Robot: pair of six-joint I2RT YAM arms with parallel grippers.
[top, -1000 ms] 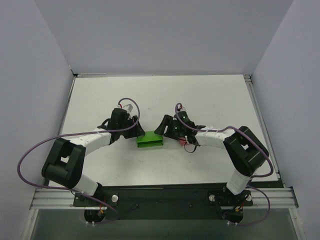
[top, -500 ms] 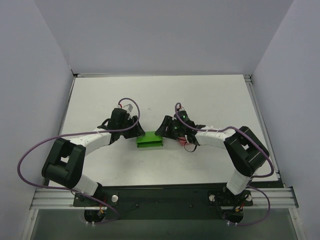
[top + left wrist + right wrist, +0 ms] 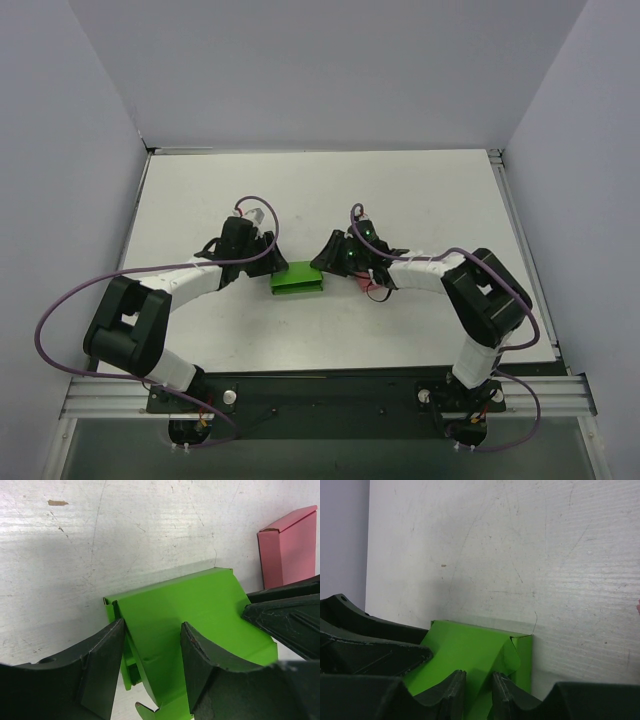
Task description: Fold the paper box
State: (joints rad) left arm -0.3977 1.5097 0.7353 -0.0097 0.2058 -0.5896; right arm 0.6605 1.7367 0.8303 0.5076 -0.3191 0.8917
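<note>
Overhead: paper box (image 3: 298, 279), green, at centre of table (image 3: 420, 190); left gripper (image 3: 272, 268) at its 9 o'clock, right gripper (image 3: 325, 262) at its 3 o'clock.
Left wrist: jaws half spread astride the box's end; whether they grip it cannot be told. Pink box (image 3: 292, 550) at 1 o'clock.
Right wrist: jaws nearly closed, pinching a green panel.

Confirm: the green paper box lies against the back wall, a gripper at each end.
Wrong on the place. The top external view shows the paper box near the middle of the table, well clear of the back wall. The left gripper is at its left end, the right gripper at its right end.
</note>
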